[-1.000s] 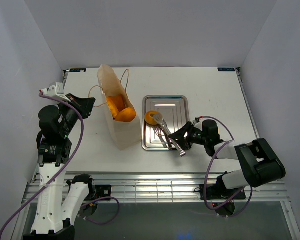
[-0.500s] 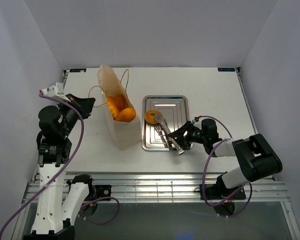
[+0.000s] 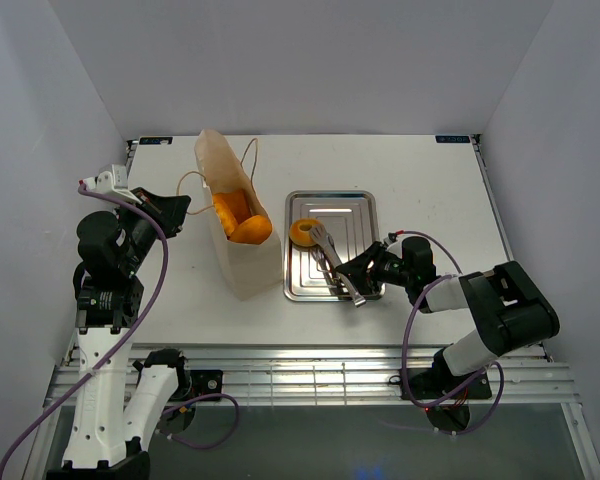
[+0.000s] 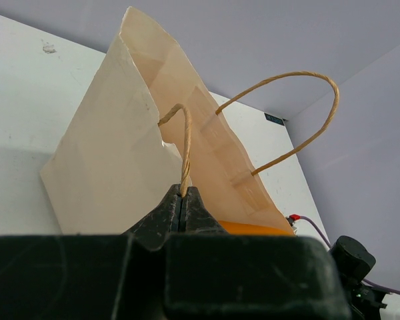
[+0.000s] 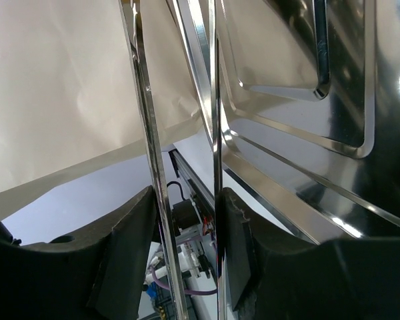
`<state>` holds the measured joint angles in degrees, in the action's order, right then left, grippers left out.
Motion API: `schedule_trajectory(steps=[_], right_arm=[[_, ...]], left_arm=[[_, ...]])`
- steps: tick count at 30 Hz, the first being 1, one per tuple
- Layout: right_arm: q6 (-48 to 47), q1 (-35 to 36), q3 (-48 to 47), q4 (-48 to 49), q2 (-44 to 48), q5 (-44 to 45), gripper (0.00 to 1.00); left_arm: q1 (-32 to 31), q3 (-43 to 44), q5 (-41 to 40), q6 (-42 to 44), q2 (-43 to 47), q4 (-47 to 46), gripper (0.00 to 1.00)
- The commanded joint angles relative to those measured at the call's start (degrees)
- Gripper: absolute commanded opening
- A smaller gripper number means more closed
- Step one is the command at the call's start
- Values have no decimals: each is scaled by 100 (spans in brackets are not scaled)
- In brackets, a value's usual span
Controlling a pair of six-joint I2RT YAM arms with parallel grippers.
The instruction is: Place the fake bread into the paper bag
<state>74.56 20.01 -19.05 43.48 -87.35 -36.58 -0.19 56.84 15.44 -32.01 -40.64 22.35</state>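
Doughnut (image 3: 303,234) beside tongs (image 3: 332,262), beyond right pincer (image 3: 352,280)

One paper bag (image 3: 248,272), one tray (image 3: 358,222), one tongs (image 3: 332,268); perhaps three bread pieces (image 3: 250,230)

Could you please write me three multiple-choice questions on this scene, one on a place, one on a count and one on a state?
1. Where is the ring doughnut?
A on the bare tabletop
B on the silver tray
C on the floor

2. How many bread pieces lie on the tray?
A one
B two
C four

3. The left gripper is:
A wide open
B shut on the string handle of the paper bag
C shut on a bun

Answers:
1 B, since the top view shows it in the tray's far left corner.
2 A, since only the doughnut is there, beside the tongs that the right gripper is closing on.
3 B, since the left wrist view shows the jaws pinched together on the string.
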Motion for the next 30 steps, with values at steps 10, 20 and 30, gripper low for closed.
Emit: schedule_trajectory(steps=[10, 20, 30], right_arm=[[-39, 29, -187, 319, 174, -51, 44], [-144, -41, -204, 91, 438, -43, 40], [-838, -173, -608, -1235, 1175, 212, 40]], left_arm=[[10, 126, -24, 72, 56, 77, 0], [10, 143, -32, 72, 39, 94, 0], [10, 196, -33, 37, 21, 112, 0]])
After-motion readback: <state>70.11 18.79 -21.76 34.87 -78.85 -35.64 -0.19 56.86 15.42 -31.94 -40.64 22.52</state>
